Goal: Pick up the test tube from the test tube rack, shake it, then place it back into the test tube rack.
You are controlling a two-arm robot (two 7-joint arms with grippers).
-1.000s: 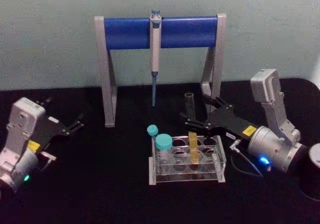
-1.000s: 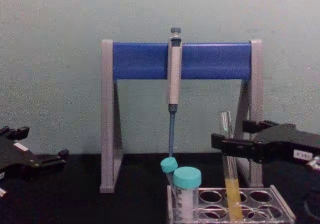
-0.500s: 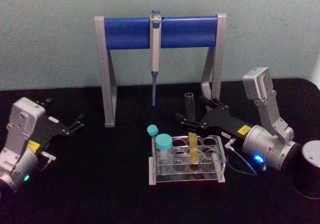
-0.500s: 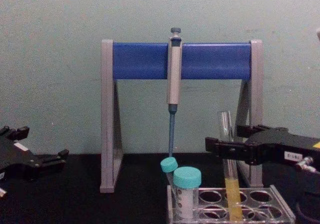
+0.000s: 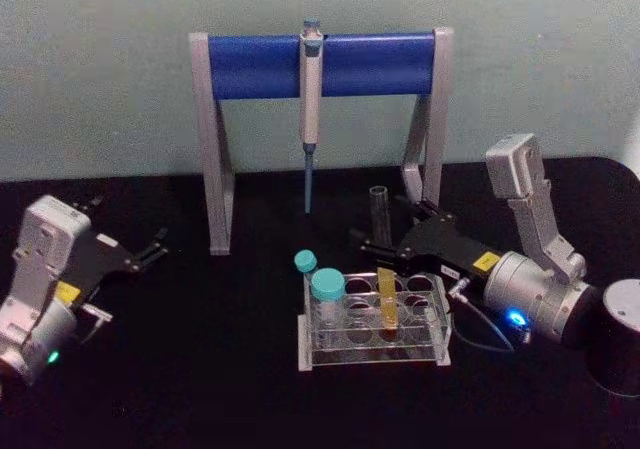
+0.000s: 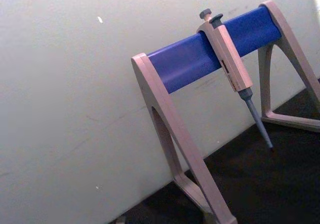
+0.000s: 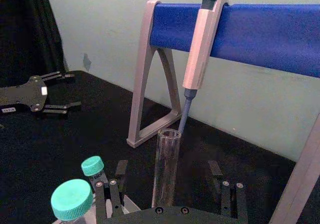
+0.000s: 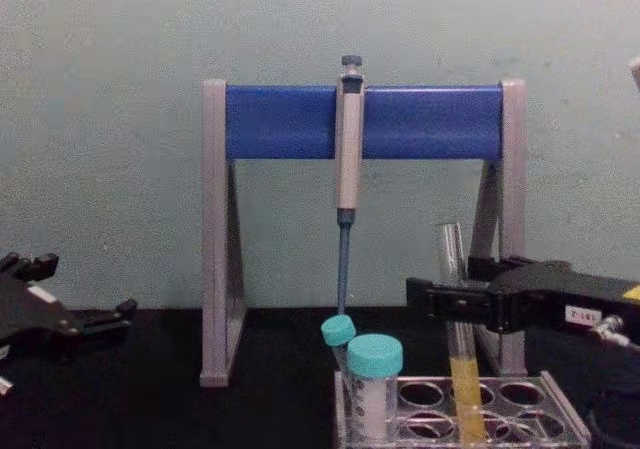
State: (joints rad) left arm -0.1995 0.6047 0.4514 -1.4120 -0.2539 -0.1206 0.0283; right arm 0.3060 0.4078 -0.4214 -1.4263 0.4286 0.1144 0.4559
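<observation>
Two teal-capped tubes (image 5: 327,285) stand at the left end of the test tube rack (image 5: 441,321), which sits nearest on the black table (image 5: 200,379). The test tube (image 5: 386,299) stands upright in a hole toward the middle of that rack, with yellow-orange liquid in its lower part and its clear open top rising well above the plate.

The right gripper (image 5: 382,229) reaches in from the right at the height of the tube's clear upper part. Its fingers (image 7: 116,186) are spread apart, one on each side of the glass, and neither presses on it. At the left side of the table the left gripper (image 5: 154,248) rests low, well apart from the rack, its prongs also apart. A dark cylinder (image 5: 618,341) stands at the table's right edge.

Behind the rack is the grey-and-blue stand (image 5: 250,66), with a pipette (image 5: 311,89) hanging tip-down from the middle of its bar. A plain pale green wall (image 5: 100,79) closes off the back.
</observation>
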